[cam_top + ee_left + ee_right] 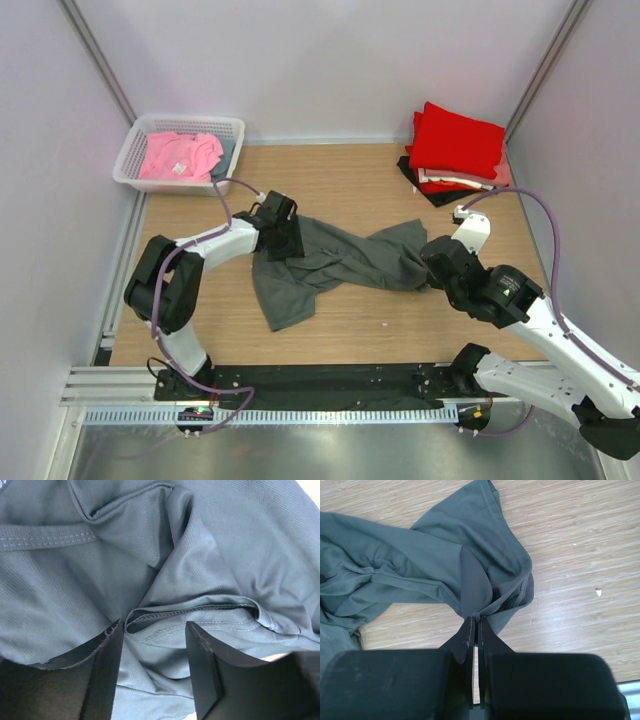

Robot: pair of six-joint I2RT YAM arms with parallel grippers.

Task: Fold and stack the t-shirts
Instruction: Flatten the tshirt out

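A dark grey t-shirt (335,262) lies crumpled across the middle of the wooden table. My left gripper (283,238) is over its left end. In the left wrist view the left gripper (155,630) is open, its fingers down on either side of a hemmed fold of the grey cloth (200,555). My right gripper (432,262) is at the shirt's right end. In the right wrist view the right gripper (476,621) is shut on a bunched edge of the grey shirt (420,565). Folded red t-shirts (455,145) sit stacked at the back right, over a black one (422,183).
A white latticed basket (128,162) stands at the back left with a pink t-shirt (178,155) in it. White walls close in the table on three sides. Bare wood (400,320) shows in front of the shirt.
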